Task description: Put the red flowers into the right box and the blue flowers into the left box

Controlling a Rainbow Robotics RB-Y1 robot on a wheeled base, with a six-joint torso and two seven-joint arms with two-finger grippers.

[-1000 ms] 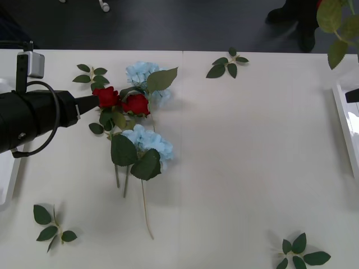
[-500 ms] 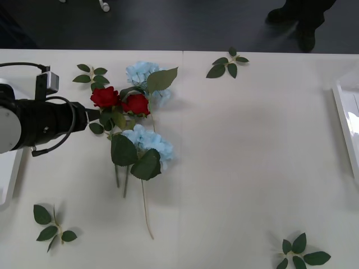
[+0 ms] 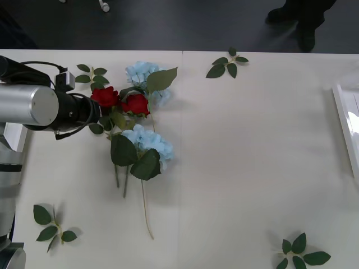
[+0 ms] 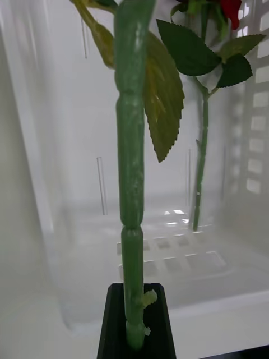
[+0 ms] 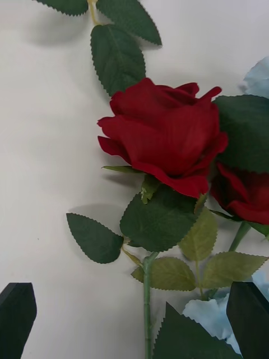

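Observation:
Two red flowers point(image 3: 105, 96) point(image 3: 136, 104) lie left of the table's middle, between two blue flowers point(image 3: 143, 72) point(image 3: 148, 140). My left gripper point(image 3: 96, 109) hovers at the left rose's leaves. It is open in the left wrist view point(image 5: 134, 328), with its black fingertips point(image 5: 17, 314) on either side of that red flower point(image 5: 165, 134) and its stem. My right gripper point(image 4: 134, 328) is shut on a green rose stem point(image 4: 131, 140) held upright over the right box point(image 4: 67, 168); its bloom is out of view. Another red flower point(image 4: 232, 11) lies inside that box. The box's rim point(image 3: 343, 126) shows at the table's right edge.
Loose leaf sprigs lie at the back left point(image 3: 91, 74), back middle point(image 3: 227, 63), front left point(image 3: 50, 224) and front right point(image 3: 300, 252). The flowers' stems point(image 3: 145, 207) trail toward the front edge. Bare white table spreads between the flower pile and the right box.
My left arm has swung and turned, bringing its wrist in beside the left rose. The leaves seen at the top right corner a second ago have gone from the front view. The flowers on the table have not moved.

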